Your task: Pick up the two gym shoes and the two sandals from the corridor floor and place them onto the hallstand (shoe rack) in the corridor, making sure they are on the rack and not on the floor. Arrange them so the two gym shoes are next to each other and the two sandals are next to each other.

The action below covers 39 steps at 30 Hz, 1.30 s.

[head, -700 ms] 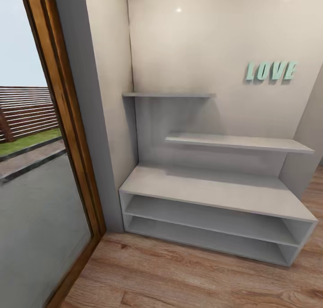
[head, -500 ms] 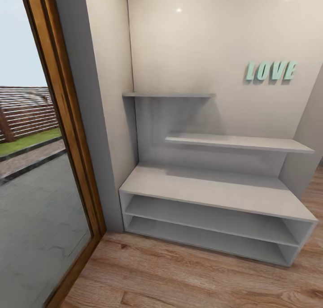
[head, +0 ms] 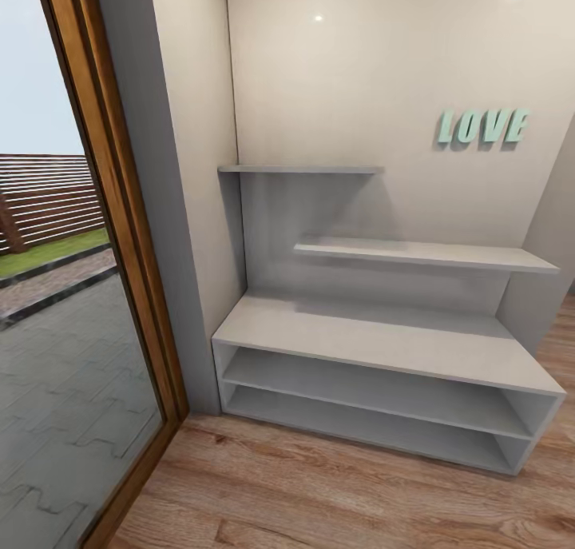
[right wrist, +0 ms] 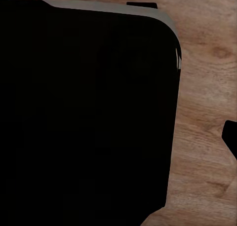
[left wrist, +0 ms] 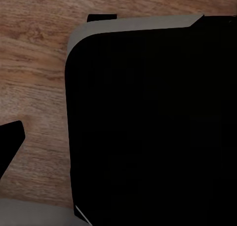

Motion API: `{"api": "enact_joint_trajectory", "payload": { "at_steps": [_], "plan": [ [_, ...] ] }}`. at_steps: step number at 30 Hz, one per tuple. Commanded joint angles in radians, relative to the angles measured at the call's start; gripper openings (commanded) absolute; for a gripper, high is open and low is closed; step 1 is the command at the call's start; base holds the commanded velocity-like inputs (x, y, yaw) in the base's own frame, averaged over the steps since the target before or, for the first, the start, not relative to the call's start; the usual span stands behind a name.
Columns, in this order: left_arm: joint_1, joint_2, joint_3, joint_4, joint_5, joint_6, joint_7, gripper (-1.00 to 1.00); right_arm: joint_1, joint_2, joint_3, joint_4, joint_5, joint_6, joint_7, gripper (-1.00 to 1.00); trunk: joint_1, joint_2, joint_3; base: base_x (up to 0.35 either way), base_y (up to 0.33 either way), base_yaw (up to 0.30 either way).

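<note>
The hallstand point(head: 383, 337) stands against the pale wall ahead, a low grey-white unit with a flat top, two open shelf levels and two staggered shelves on its back panel. All its surfaces are bare. The corridor floor point(head: 319, 493) of brown wood planks runs in front of it. The gym shoes and the sandals are out of view. In the left wrist view a dark tip point(left wrist: 9, 142) pokes in over the floor point(left wrist: 34, 78). A similar dark tip point(right wrist: 231, 137) juts in at the edge of the right wrist view. I cannot tell how either gripper's jaws stand.
A wood-framed glass door point(head: 112, 213) closes off the left side, with paving and a fence outside. Mint "LOVE" letters point(head: 482, 125) hang on the wall. A black body with a grey rim lies close under the left wrist camera point(left wrist: 148, 127) and the right wrist camera point(right wrist: 89, 112).
The rack, the floor and the camera have stayed put. Only the paving seen through the glass door now looks sharper.
</note>
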Motion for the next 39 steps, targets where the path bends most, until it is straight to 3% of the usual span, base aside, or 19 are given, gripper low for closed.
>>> {"api": "enact_joint_trajectory", "payload": {
  "at_steps": [1,33,39],
  "plan": [
    [0.0,0.0,0.0,0.0,0.0,0.0,0.0,1.0,0.0,0.0,0.0,0.0,0.0,0.0,0.0,1.0,0.0,0.0,0.0,0.0,0.0,0.0],
    [0.0,0.0,0.0,0.0,0.0,0.001,0.0,1.0,0.0,0.0,0.0,0.001,0.0,0.0,0.0,1.0,0.0,0.0,0.0,0.0,0.0,0.0],
    [-0.018,0.0,0.002,-0.031,0.0,-0.005,-0.002,1.0,-0.02,0.014,-0.005,-0.026,-0.004,-0.023,-0.002,1.0,0.0,0.0,0.0,0.0,0.0,0.0]
  ]
}}
